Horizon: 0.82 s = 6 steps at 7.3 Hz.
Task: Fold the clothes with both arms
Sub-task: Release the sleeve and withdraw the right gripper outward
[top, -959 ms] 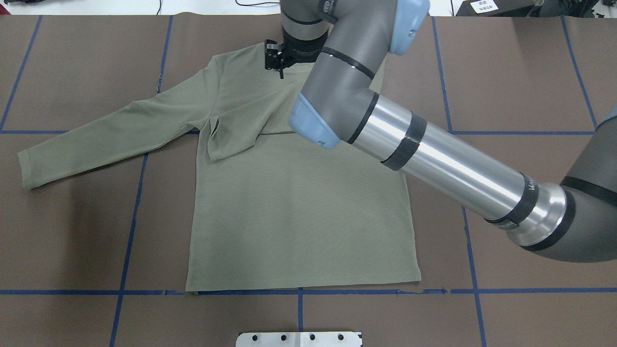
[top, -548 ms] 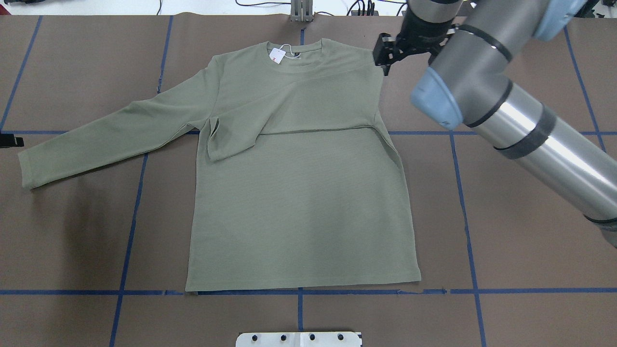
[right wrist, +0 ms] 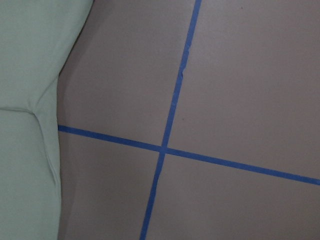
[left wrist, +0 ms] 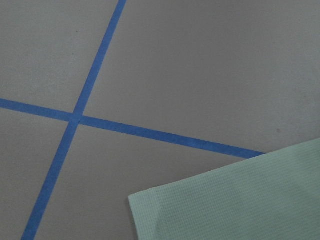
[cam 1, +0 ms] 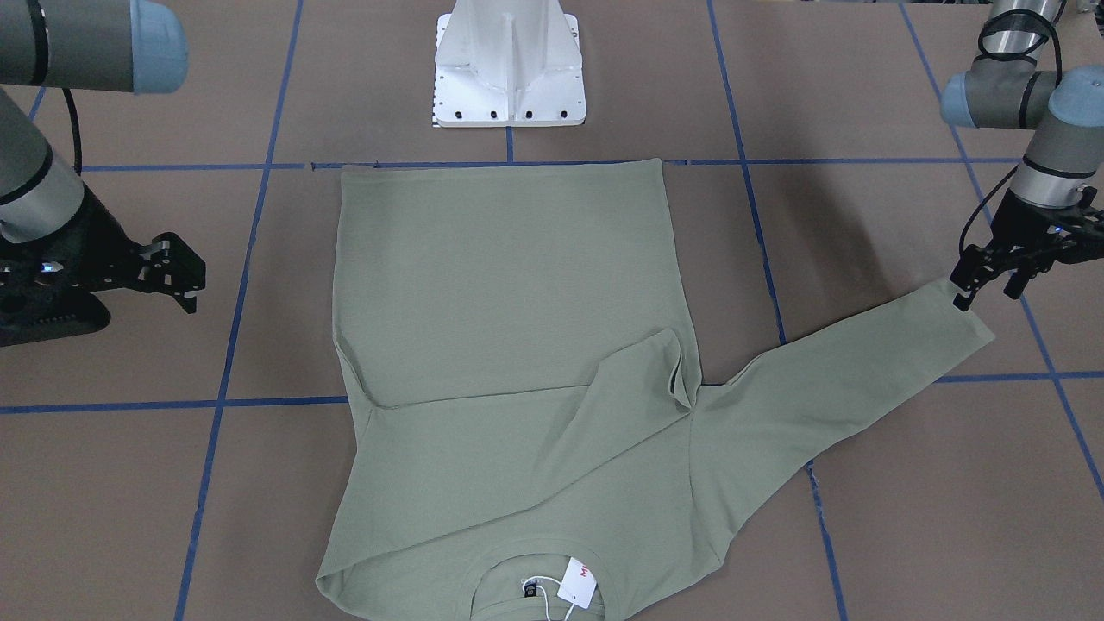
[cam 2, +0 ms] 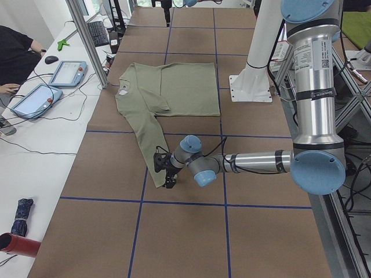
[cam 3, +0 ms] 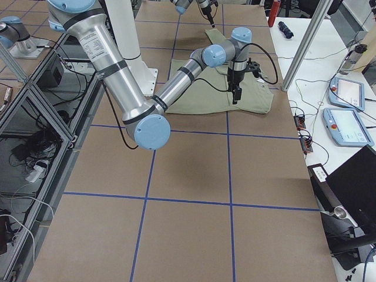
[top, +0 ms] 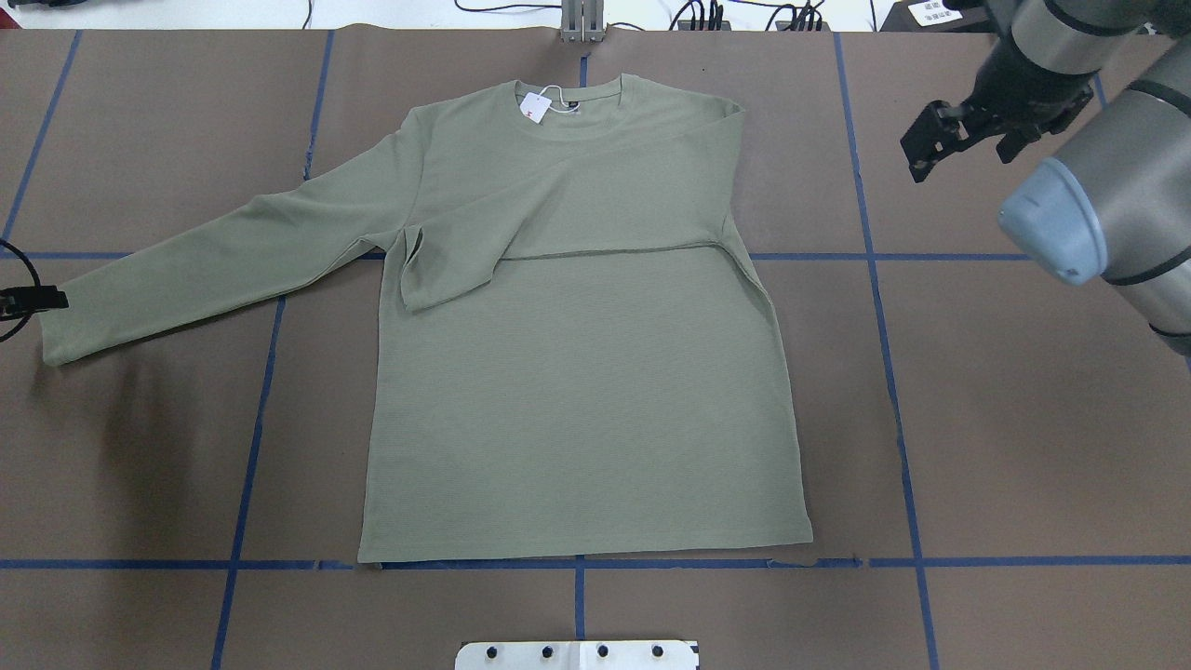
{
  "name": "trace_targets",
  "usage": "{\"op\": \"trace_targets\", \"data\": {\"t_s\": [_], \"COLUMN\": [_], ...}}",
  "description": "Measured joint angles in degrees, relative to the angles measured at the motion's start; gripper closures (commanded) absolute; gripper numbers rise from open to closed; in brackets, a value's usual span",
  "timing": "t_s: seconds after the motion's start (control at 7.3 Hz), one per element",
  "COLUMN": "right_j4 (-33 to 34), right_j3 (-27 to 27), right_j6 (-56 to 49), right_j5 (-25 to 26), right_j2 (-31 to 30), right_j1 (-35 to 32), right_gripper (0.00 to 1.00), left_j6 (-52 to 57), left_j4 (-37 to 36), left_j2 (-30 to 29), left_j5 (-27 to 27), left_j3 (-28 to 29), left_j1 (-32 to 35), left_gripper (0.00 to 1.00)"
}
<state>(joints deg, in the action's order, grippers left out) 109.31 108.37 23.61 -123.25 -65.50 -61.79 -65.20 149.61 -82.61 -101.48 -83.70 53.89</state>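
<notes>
The pale green shirt (top: 577, 391) lies flat on the brown table with its collar and white hang tag (top: 533, 107) at the far side. One sleeve (top: 558, 209) is folded across the chest. The other sleeve (top: 205, 261) stretches out toward the left edge. My left gripper (cam 1: 983, 289) hovers open at that sleeve's cuff (cam 1: 962, 323), holding nothing. It barely shows in the overhead view (top: 37, 300). The left wrist view shows only the cuff corner (left wrist: 240, 205). My right gripper (top: 958, 158) is open and empty, well to the right of the shirt's shoulder, as the front-facing view (cam 1: 185, 274) also shows.
Blue tape lines (top: 893, 372) divide the table into a grid. The white pedestal base (cam 1: 509, 65) stands at the near edge behind the shirt's hem. A person (cam 2: 11, 58) sits at a side table with tablets (cam 2: 68, 72) beyond the collar end.
The right arm swung from over the collar to the right, off the shirt, uncovering the collar and tag. The left gripper came in at the left edge beside the cuff. The shirt lies unchanged.
</notes>
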Motion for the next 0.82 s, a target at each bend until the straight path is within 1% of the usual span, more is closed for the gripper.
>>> {"op": "trace_targets", "data": {"t_s": [0.14,0.55,0.82], "right_j4": [-0.5,-0.9,-0.9], "right_j3": [1.2,1.8,1.8], "right_j6": [-1.4,-2.2,-2.2], "right_j5": [-0.1,0.0,0.0], "right_j2": [-2.1,-3.4,-3.4], "right_j1": [-0.2,-0.3,-0.3], "right_gripper": [0.00,0.00,0.00], "left_j6": [-0.1,-0.2,-0.4], "left_j4": [0.0,0.1,0.1], "left_j2": [-0.4,-0.7,-0.7], "left_j5": [0.3,0.4,0.4], "left_j3": [1.1,1.7,1.7], "left_j1": [-0.2,-1.2,-1.8], "left_gripper": [0.01,0.01,0.16]}}
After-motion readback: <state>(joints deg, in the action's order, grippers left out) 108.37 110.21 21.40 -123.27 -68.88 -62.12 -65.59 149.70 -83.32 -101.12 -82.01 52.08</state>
